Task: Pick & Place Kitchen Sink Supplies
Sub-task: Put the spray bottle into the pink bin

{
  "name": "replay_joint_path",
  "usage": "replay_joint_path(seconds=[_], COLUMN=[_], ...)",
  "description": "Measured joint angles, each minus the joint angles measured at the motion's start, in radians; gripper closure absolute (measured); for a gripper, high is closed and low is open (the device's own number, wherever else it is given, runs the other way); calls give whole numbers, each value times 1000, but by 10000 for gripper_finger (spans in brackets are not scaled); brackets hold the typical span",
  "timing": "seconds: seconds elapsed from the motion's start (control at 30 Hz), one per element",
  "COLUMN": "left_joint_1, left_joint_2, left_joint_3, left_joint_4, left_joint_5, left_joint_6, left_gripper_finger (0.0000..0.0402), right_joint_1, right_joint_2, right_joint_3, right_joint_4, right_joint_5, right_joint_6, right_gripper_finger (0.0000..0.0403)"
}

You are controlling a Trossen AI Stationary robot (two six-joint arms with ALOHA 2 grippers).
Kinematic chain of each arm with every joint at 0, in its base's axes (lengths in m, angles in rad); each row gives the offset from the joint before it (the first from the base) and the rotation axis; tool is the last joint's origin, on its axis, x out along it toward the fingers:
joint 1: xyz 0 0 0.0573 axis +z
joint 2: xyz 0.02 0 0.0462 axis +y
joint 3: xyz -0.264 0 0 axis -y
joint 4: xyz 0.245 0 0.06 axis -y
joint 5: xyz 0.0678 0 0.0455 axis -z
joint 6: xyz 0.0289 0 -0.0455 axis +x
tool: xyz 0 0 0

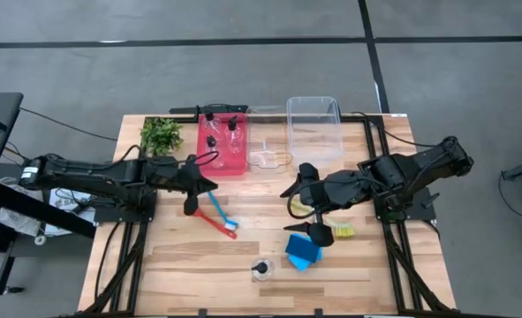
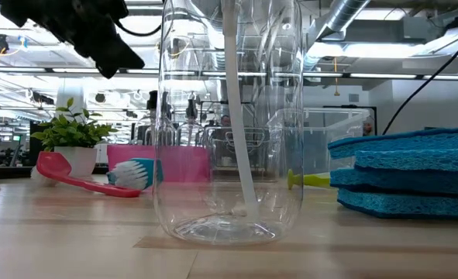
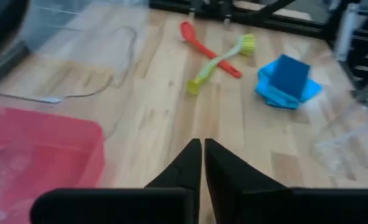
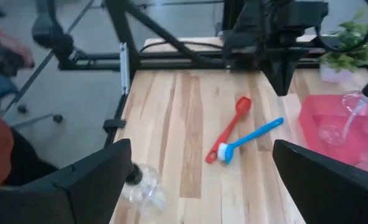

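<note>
The left gripper (image 3: pixel 202 163) was pinched shut over grained wood; the right gripper (image 4: pixel 199 171) gaped above the table.

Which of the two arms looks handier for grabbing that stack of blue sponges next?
Probably the right. Its open gripper hangs beside the blue sponges near the table's front. The left gripper, fingers shut, sits by the red bin, farther off, with the crossed brushes nearer it.
</note>
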State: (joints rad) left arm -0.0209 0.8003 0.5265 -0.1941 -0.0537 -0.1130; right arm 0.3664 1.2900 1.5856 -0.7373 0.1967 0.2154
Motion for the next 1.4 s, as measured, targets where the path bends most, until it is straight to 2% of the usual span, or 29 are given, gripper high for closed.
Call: replay_joint_path(seconds=[0.27, 0.43, 0.6, 0.8, 0.9, 1.0, 1.17, 1.33, 1.4], left_joint_1=[-73, -151, -226, -285, -294, -294, -294, -294, -294], left_joint_2=[-5, 10, 51, 138, 175, 194, 195, 190, 188], left_joint_3=[0, 0, 0, 0, 0, 0, 0, 0, 0], left_joint_4=[80, 141, 159, 307, 330, 331, 340, 364, 365], left_joint_5=[1, -67, -108, -111, -120, -122, -160, -187, -201], left_joint_6=[-4, 1, 1, -10, -54, -60, -60, -61, -60], left_gripper_finger=[339, 325, 315, 304, 299, 297, 297, 297, 297], right_joint_1=[0, 17, 39, 39, 38, 25, 19, 19, 19], right_joint_2=[-85, -172, -320, -535, -637, -725, -882, -1055, -1119], right_joint_3=[0, -37, -206, -448, -533, -566, -650, -842, -920], right_joint_4=[-115, -142, -112, 37, 77, 12, -66, 128, 219], right_joint_5=[-13, -12, -12, -13, -12, 6, 11, -16, -71], right_joint_6=[-95, -145, -172, -192, -194, -245, -122, -174, -206], right_gripper_finger=[19, 18, 18, 18, 18, 17, 18, 17, 17])
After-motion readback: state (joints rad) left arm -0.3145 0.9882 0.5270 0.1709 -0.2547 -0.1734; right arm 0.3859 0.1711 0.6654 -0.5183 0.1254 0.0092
